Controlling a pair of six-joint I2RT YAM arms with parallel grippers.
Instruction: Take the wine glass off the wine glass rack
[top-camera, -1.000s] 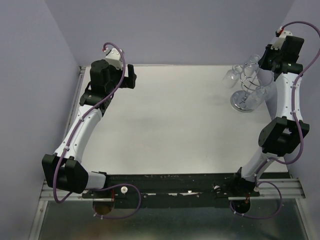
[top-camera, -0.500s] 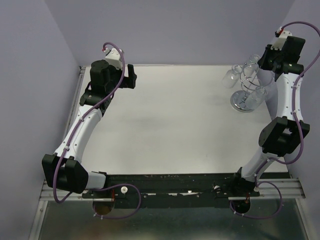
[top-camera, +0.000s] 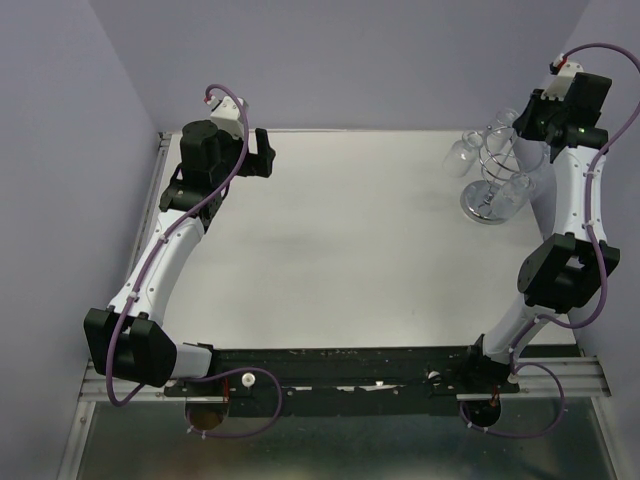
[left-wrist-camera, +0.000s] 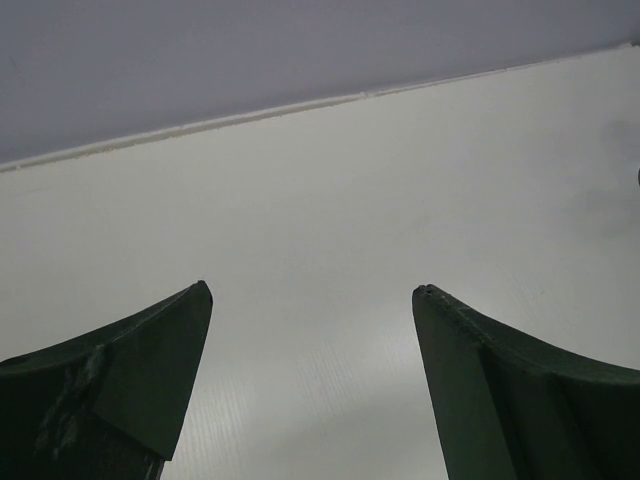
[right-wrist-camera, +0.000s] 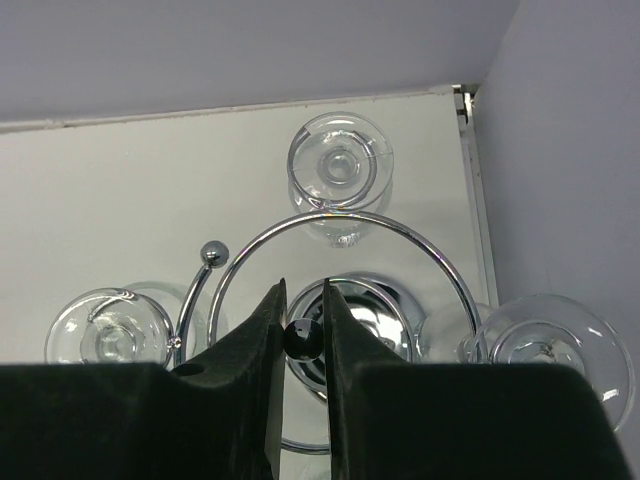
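The wine glass rack (right-wrist-camera: 375, 315), a shiny chrome wire stand with a wide ring above a round mirrored base, stands upright directly below the right gripper (right-wrist-camera: 303, 300). A small dark ball on it seems to sit between the fingertips. Four clear glasses hang from it, feet uppermost: the first wine glass (right-wrist-camera: 340, 165) just ahead of the gripper, the second wine glass (right-wrist-camera: 105, 328) to its left in the wrist view, the third wine glass (right-wrist-camera: 545, 350) to its right, and one more at the front of the rack.
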